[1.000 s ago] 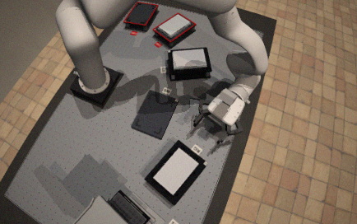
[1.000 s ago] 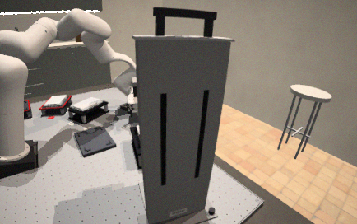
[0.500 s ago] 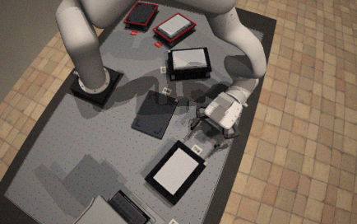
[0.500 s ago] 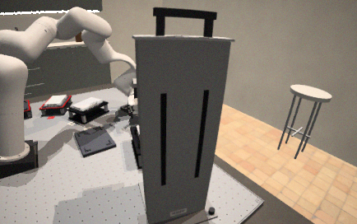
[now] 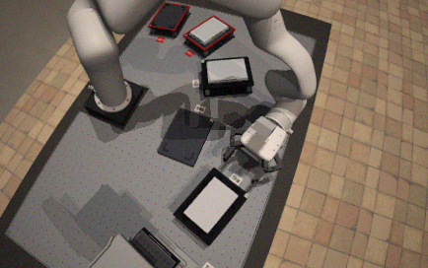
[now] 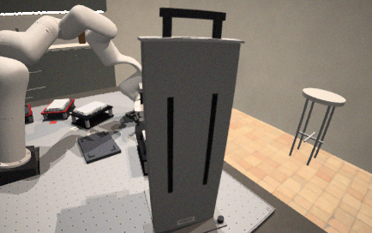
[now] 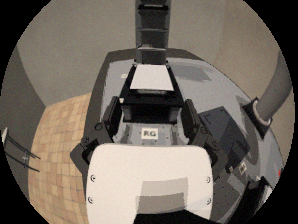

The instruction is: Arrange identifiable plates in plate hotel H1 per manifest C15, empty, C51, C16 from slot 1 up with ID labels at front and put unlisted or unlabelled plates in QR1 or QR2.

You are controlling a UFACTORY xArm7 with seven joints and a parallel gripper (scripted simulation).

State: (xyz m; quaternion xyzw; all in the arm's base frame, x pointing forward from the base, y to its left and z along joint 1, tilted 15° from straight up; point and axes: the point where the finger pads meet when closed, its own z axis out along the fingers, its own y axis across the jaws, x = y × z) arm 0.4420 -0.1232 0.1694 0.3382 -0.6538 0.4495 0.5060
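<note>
We hold our gripper (image 5: 245,169) spread wide and empty, low over the deck label at the short end of the plate (image 5: 211,204) on its black nest (image 5: 183,211), presumably to read its ID, the plate lying flat just ahead of the fingers.
</note>
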